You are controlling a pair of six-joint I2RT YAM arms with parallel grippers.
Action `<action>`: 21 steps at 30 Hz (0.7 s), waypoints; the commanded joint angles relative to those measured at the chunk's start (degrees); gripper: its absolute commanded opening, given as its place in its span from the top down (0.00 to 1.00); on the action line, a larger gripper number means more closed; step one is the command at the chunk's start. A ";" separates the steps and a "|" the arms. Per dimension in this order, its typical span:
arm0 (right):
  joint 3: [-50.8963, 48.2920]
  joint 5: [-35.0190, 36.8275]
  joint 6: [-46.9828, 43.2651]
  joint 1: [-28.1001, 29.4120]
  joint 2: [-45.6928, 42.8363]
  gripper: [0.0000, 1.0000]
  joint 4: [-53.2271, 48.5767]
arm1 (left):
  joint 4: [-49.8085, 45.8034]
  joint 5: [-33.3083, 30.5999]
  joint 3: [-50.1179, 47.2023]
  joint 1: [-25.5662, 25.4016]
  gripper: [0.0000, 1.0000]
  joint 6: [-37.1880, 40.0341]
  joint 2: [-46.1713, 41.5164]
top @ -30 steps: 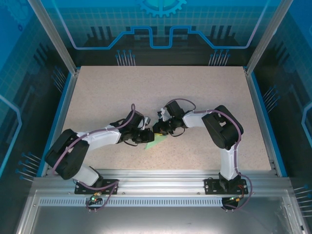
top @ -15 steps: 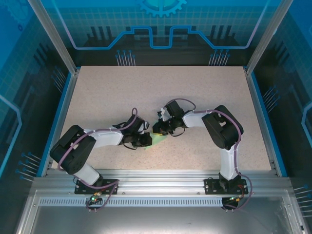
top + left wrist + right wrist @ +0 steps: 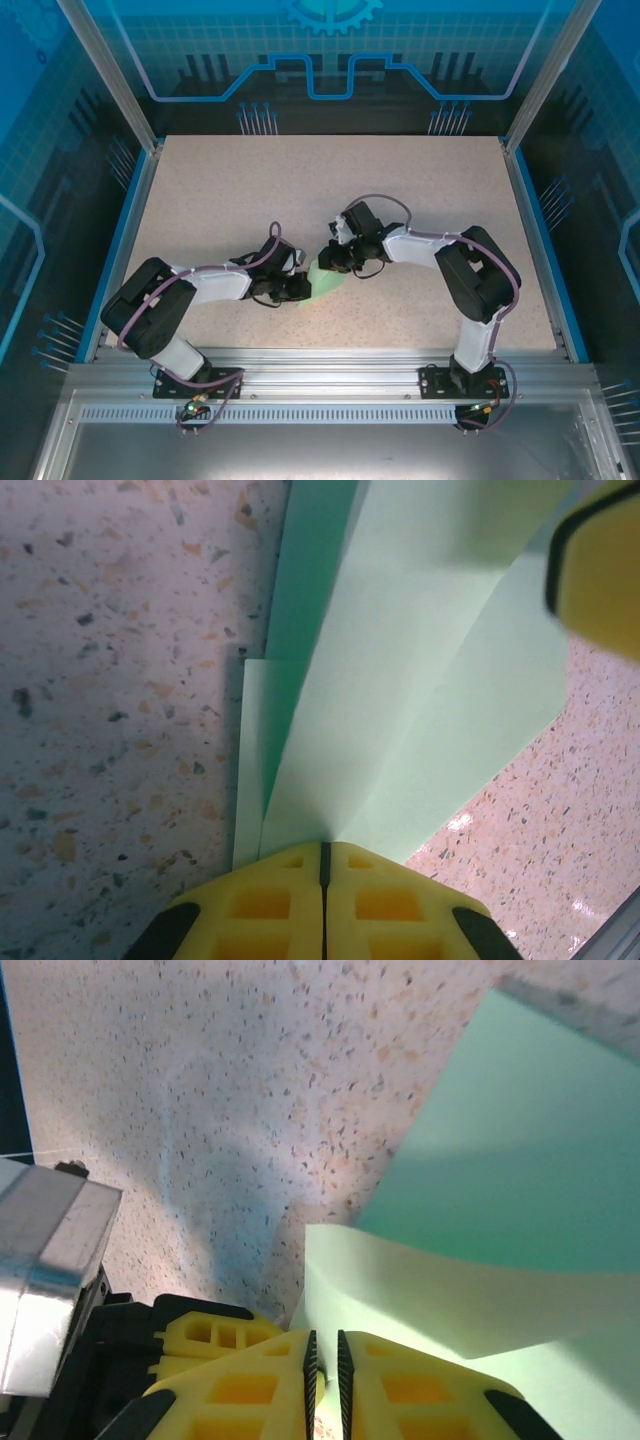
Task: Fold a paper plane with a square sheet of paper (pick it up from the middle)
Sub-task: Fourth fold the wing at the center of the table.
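**A:** Middle of the speckled surface, toward the near side, and there's the mint-green paper lying between the two arms. The left pincer meets it from the left, and the right pincer meets it from the far side.

**B:** On the left wrist camera the yellow fingers are pressed together on the narrow end of the paper, with just a thin seam between them. The paper fans out from there in pale layers with sharp creases. A slimmer strip peeks out along its left edge.

**A:** And the right one?

**B:** It's not clamped. The right pincer has its fingers nearly together and a pale flap lies just beyond them. That flap curls over a darker, shaded stretch of paper lying flat on the surface.

**A:** So it's plain and unmarked, partly folded, and gripped at one spot.
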 commanded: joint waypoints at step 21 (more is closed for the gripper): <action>2.19 6.91 0.01 -5.39 6.88 0.85 -3.63 | -6.24 -2.32 -5.48 -0.38 0.96 0.67 3.58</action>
